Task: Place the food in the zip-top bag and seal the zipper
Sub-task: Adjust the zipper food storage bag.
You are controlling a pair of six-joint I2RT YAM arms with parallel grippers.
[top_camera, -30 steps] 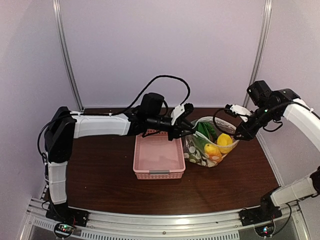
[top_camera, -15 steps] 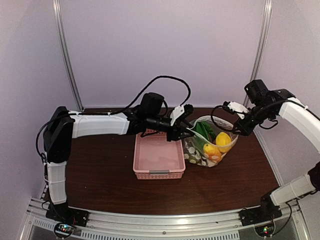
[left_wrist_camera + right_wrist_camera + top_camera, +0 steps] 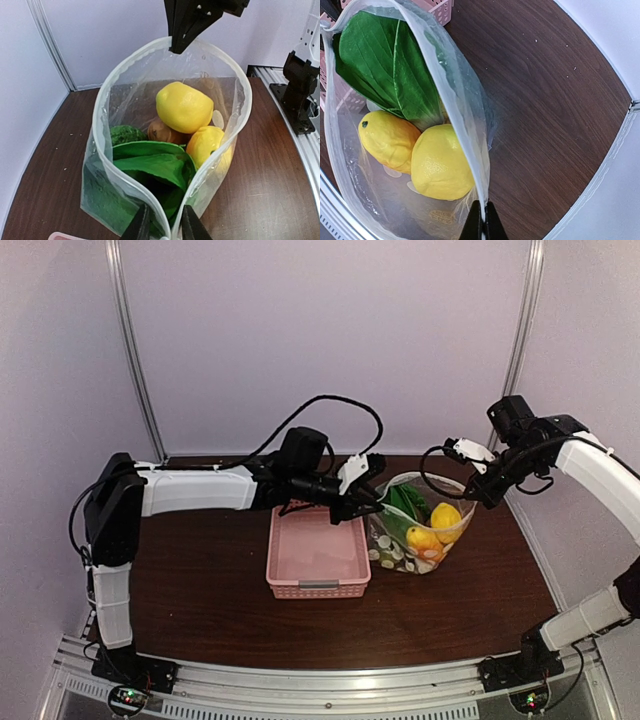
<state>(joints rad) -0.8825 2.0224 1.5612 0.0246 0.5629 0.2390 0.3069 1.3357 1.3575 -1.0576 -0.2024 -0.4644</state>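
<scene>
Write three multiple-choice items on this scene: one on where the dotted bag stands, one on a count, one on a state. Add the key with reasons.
1. From the top camera, the clear plastic zip-top bag with white dots stands: A) inside the pink lattice plastic basket; B) to the left of it; C) to the right of it.
2. Yellow toy lemons visible in the bag: A) one; B) two; C) four.
3. The bag's mouth is: A) held open; B) pressed shut; C) folded over.

Key:
1 C: the bag stands beside the basket's right wall.
2 A: both wrist views show one lemon.
3 A: the left gripper and the right gripper each pinch the rim on opposite sides, so the mouth forms a wide loop.
</scene>
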